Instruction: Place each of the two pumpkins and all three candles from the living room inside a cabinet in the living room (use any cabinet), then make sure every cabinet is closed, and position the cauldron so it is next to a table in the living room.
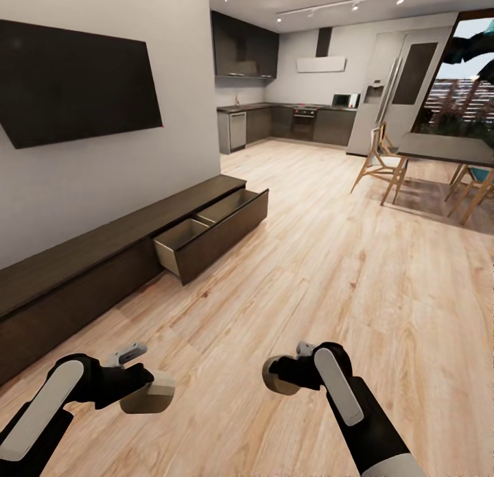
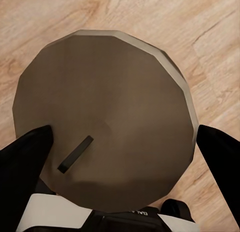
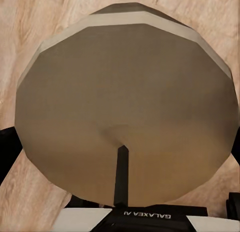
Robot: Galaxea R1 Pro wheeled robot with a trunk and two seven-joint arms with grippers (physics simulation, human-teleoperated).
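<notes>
Two grey-tan candles are held above the wood floor. My left gripper (image 1: 140, 389) is shut on one candle (image 1: 156, 400). The left wrist view shows that candle's round top (image 2: 105, 117) and dark wick between the black fingers (image 2: 25, 157). My right gripper (image 1: 289, 373) is shut on the other candle (image 1: 276, 379), whose top (image 3: 125, 106) sits between that gripper's fingers (image 3: 7, 152). The long dark brown cabinet (image 1: 82, 271) runs along the left wall ahead of me. One drawer (image 1: 206, 233) stands pulled out, its pale divided inside looking empty. The pumpkins and the cauldron are out of view.
A black TV (image 1: 75, 82) hangs above the cabinet. At the far right, a dark dining table (image 1: 446, 147) stands with wooden chairs (image 1: 381, 165). A kitchen (image 1: 288, 117) lies at the back. Open wood floor (image 1: 329, 271) stretches between me and the drawer.
</notes>
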